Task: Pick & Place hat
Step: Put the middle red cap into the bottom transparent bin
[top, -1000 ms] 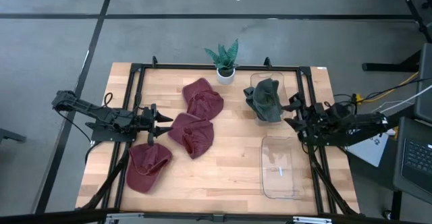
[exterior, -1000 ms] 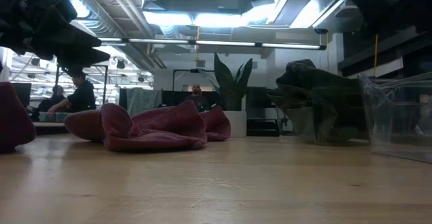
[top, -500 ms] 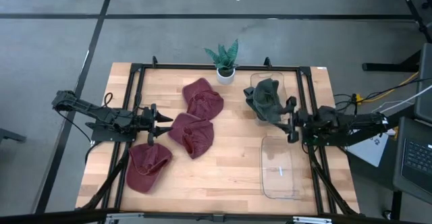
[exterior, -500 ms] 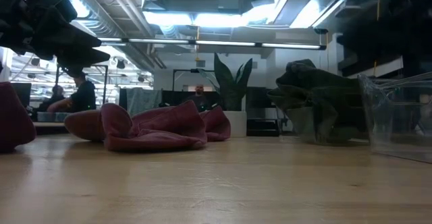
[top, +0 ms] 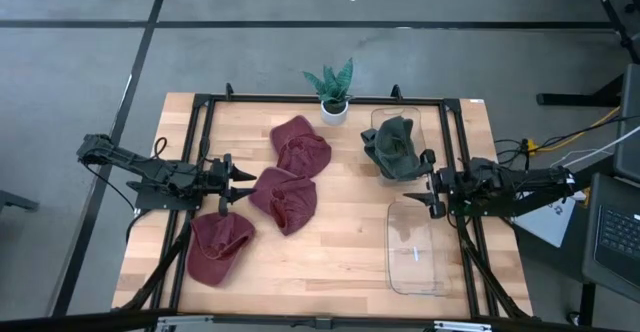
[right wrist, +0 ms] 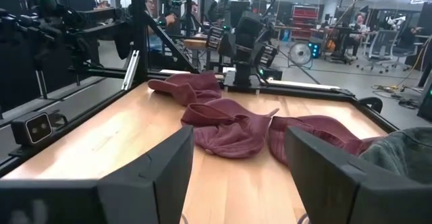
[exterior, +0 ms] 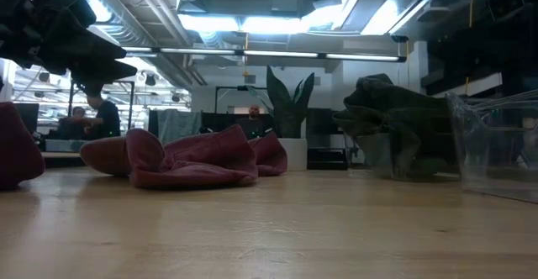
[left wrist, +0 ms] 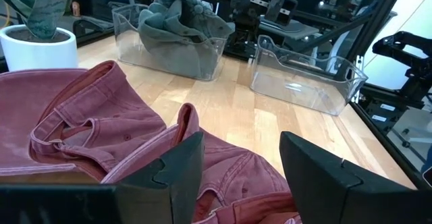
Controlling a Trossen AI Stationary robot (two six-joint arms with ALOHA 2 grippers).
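Note:
Three dark red hats lie on the wooden table: one far (top: 301,144), one in the middle (top: 285,200), one near the left (top: 218,247). A grey-green hat (top: 394,147) sits in the far clear bin (top: 378,120). My left gripper (top: 243,183) is open and hovers just left of the middle red hat (left wrist: 135,136), its fingers apart above it. My right gripper (top: 424,184) is open at the table's right, between the far bin and the near clear bin (top: 415,247), pointing toward the red hats (right wrist: 233,126).
A small potted plant (top: 333,94) stands at the table's far edge. A black frame rail (top: 320,99) runs round the table. The near bin (left wrist: 304,82) holds no hat. Bare wood lies at the near middle (top: 320,262). People sit in the room beyond (exterior: 92,115).
My right gripper has moved down at the table's right, coming to a stop beside the gap between the two bins, and has turned a little on the way. The hats have stayed where they were.

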